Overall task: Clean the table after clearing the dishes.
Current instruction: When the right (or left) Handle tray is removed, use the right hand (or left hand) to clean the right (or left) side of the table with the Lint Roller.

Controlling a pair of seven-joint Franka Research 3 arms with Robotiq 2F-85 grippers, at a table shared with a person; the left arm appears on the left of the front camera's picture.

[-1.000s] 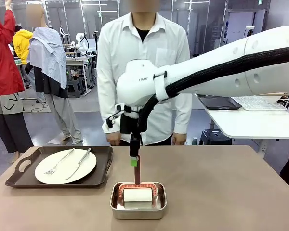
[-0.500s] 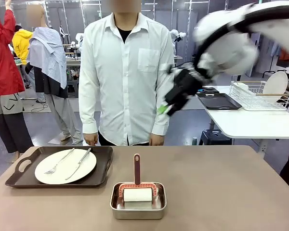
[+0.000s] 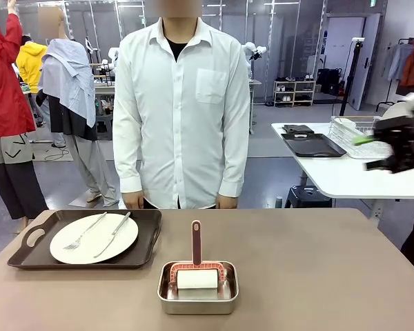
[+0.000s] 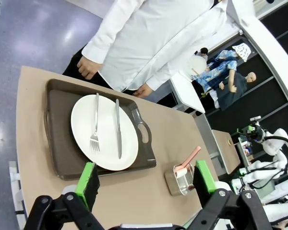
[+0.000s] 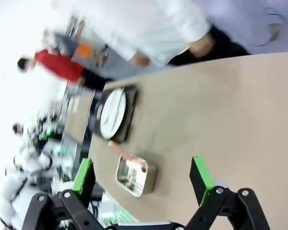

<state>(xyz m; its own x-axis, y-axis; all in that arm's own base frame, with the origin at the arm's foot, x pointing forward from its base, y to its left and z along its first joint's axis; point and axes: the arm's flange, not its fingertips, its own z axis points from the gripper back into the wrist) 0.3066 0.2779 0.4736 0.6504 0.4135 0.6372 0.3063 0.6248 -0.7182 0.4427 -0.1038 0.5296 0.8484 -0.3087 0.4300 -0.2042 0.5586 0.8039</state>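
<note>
On the left of the taupe table (image 3: 317, 269) a dark brown tray (image 3: 27, 258) holds a white plate (image 3: 127, 238) with a fork (image 3: 83, 233) and a knife (image 3: 114, 234). My left gripper (image 4: 145, 177) hangs open high above that end, looking down on the tray (image 4: 57, 143), plate (image 4: 81, 120) and fork (image 4: 95, 124). At the picture's right edge my right gripper (image 3: 368, 153) shows blurred, well above the table and open. Its wrist view has open fingers with nothing between them, the plate (image 5: 113, 112) far off.
A steel pan (image 3: 197, 303) at the table's near middle holds a white roller (image 3: 196, 279) with its pink handle (image 3: 196, 241) upright. A person in a white shirt (image 3: 183, 103) stands at the far edge, hands down. A white table (image 3: 352, 179) with a rack stands behind right.
My right gripper was on the roller's handle, let it go, and swung up and away to the right edge. The roller stays in the pan.
</note>
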